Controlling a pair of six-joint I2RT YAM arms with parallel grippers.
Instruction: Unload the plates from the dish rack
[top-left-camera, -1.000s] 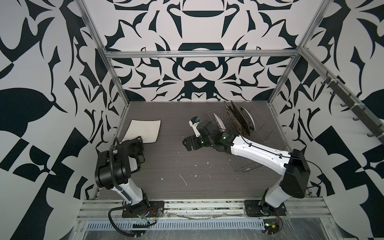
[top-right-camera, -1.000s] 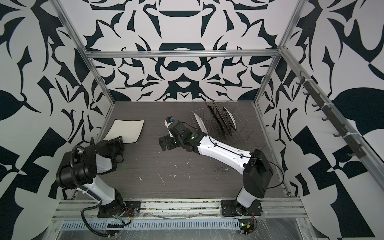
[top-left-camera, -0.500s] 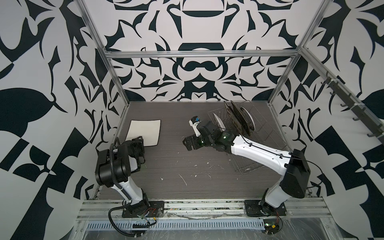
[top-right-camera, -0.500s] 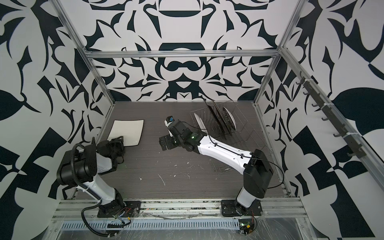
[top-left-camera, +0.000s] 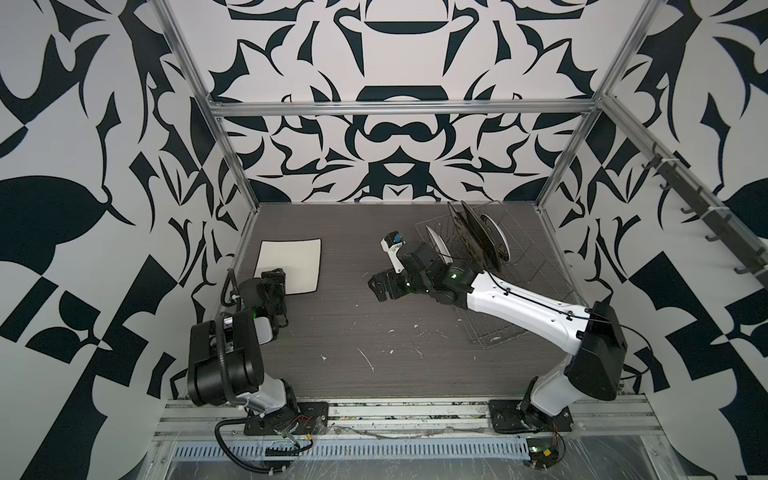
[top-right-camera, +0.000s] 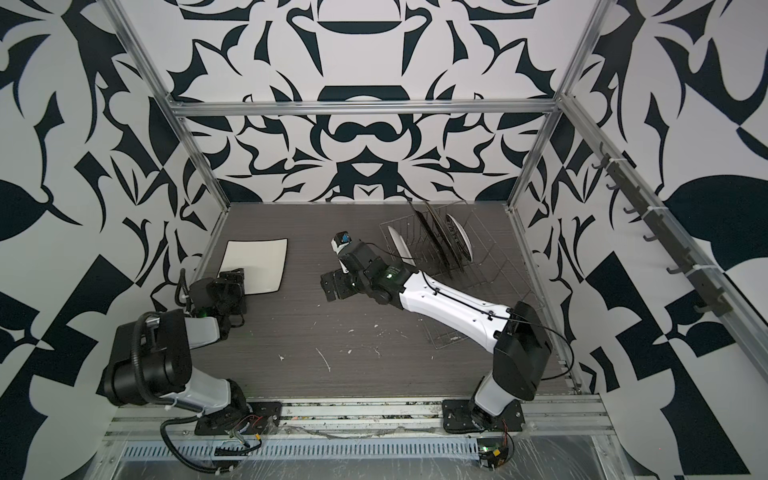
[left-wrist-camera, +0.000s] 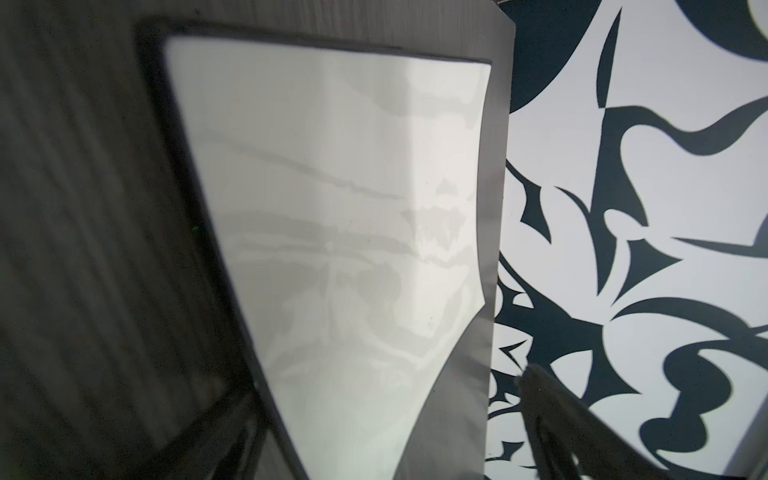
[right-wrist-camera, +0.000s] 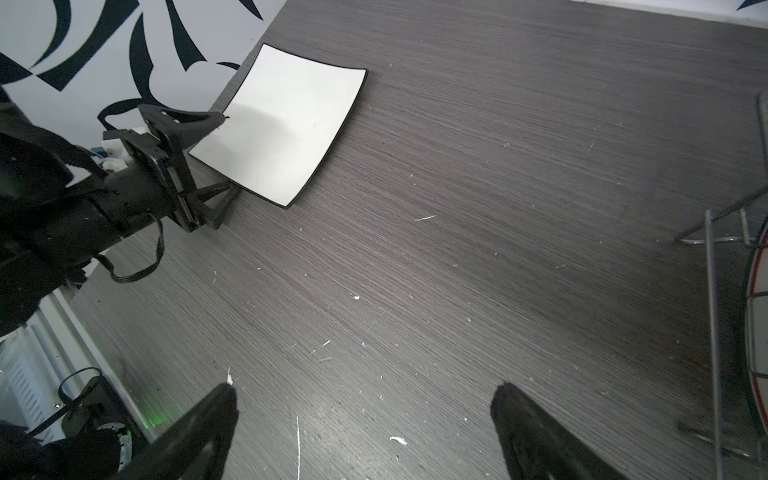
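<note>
**Left gripper** (right-wrist-camera: 227, 156): the jaws are spread wide and nothing is clasped. In the left wrist view the near edge of the white plate (left-wrist-camera: 332, 208) is seen between the two fingers (left-wrist-camera: 552, 424). Whether either finger touches it cannot be told.

**White plate**: it is square with a dark edge. In both top views it is laid flat on the table (top-left-camera: 374, 332), at the far left and close to the patterned wall (top-left-camera: 104, 208). It is well apart from the rack (top-left-camera: 536, 266).

**Right gripper** (right-wrist-camera: 365, 432): the jaws are likewise fully parted and empty. They are held over bare table strewn with white flecks (right-wrist-camera: 398, 440). In a top view this gripper (top-right-camera: 332, 286) is found near the middle of the table, just left of the rack, and its arm is stretched across the rack's near half.

**Rack**: this silver wire frame is set along the right side of the table, and its loaded end is toward the back wall.

**Rack contents**: four plates are stood on edge between the tines.
- A round plate (top-left-camera: 434, 245) is nearest the right gripper.
- Two black plates (top-left-camera: 465, 232) are behind it.
- A banded plate (top-left-camera: 496, 239) is last.
</note>
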